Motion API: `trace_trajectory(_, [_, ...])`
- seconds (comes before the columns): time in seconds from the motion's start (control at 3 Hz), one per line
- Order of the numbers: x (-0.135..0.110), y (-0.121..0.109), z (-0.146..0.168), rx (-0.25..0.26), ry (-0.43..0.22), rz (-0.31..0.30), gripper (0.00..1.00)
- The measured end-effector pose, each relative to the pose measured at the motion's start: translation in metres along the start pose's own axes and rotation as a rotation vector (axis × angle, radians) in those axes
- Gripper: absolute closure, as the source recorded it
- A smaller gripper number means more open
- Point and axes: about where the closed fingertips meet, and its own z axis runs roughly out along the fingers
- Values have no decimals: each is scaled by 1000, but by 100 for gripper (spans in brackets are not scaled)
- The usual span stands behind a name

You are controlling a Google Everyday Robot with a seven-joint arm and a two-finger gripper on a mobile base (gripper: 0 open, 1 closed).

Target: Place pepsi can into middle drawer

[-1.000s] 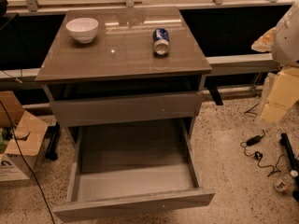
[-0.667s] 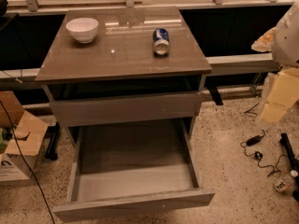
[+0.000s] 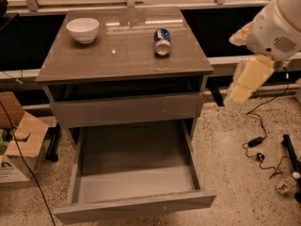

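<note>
The pepsi can [image 3: 162,41] lies on its side on the cabinet top [image 3: 117,55], right of the middle, with a silver end towards me. The middle drawer [image 3: 136,173] is pulled wide open below and holds nothing. A shut flat drawer front [image 3: 124,108] sits above it. My gripper [image 3: 240,91] hangs in the air off the cabinet's right side, below the white arm [image 3: 277,22]. It is higher than the can and to its right, and holds nothing that shows.
A white bowl [image 3: 83,29] stands at the back left of the cabinet top. A cardboard box [image 3: 19,140] sits on the floor at the left. Cables [image 3: 256,142] and a small bottle [image 3: 284,185] lie on the floor at the right.
My arm and gripper have moved left and a little up, closer to the cabinet's right side. The can, bowl and drawer have not moved.
</note>
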Motion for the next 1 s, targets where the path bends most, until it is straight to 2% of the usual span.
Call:
trace_trajectory(0.33, [-17, -28, 22, -27, -101, 39, 0])
trace_trajectory(0.67, [-24, -61, 41, -55, -149, 78, 0])
trace_trajectory(1.0, [-26, -67, 40, -47, -158, 78, 0])
